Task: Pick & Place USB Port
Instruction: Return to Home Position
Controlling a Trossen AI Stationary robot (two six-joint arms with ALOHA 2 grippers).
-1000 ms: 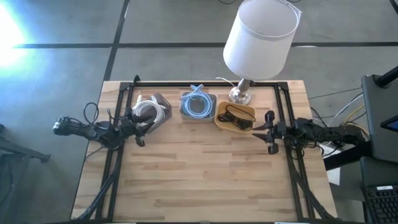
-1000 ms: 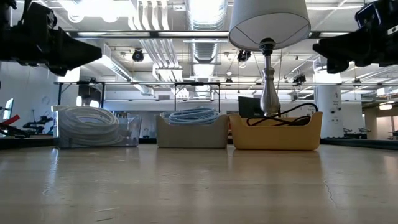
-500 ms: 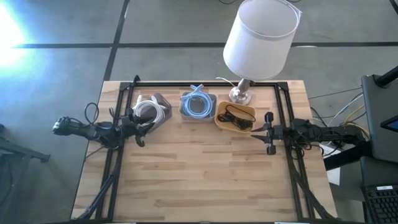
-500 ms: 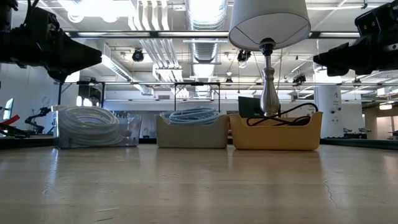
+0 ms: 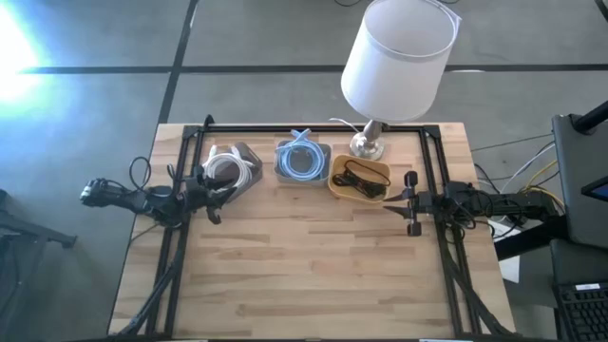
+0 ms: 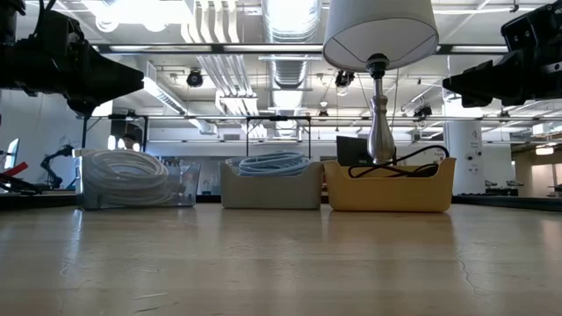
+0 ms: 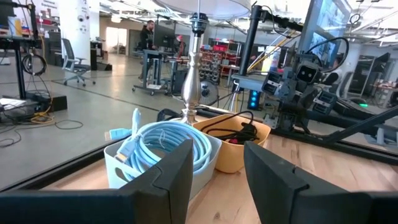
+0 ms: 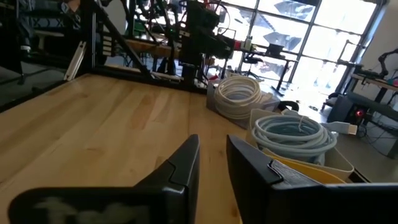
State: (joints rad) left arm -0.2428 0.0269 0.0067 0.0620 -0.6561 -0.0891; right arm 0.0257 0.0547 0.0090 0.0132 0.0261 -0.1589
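Observation:
Three bins stand in a row on their bottoms along the table's far side. A clear bin (image 5: 233, 167) holds a white cable coil (image 8: 239, 92). A pale bin (image 5: 302, 160) holds a light blue USB cable (image 7: 163, 144). A yellow bin (image 5: 359, 179) holds a black cable (image 7: 229, 127). My left gripper (image 5: 212, 200) (image 7: 217, 152) hovers open above the table, near the clear bin, facing the pale and yellow bins. My right gripper (image 5: 410, 201) (image 8: 212, 149) hovers on the right of the yellow bin with a narrow gap between its fingers, holding nothing.
A lamp with a metal base (image 5: 369, 144) and a large white shade (image 5: 397, 55) stands behind the yellow bin at the far edge. A black frame (image 5: 313, 128) runs along the table's far and side edges. Bare wood (image 5: 304, 266) fills the near half.
In the low view, my right arm has dropped a little and levelled out, its gripper edging slightly toward the yellow bin. My left arm has sunk a little. The bins and cables have not moved.

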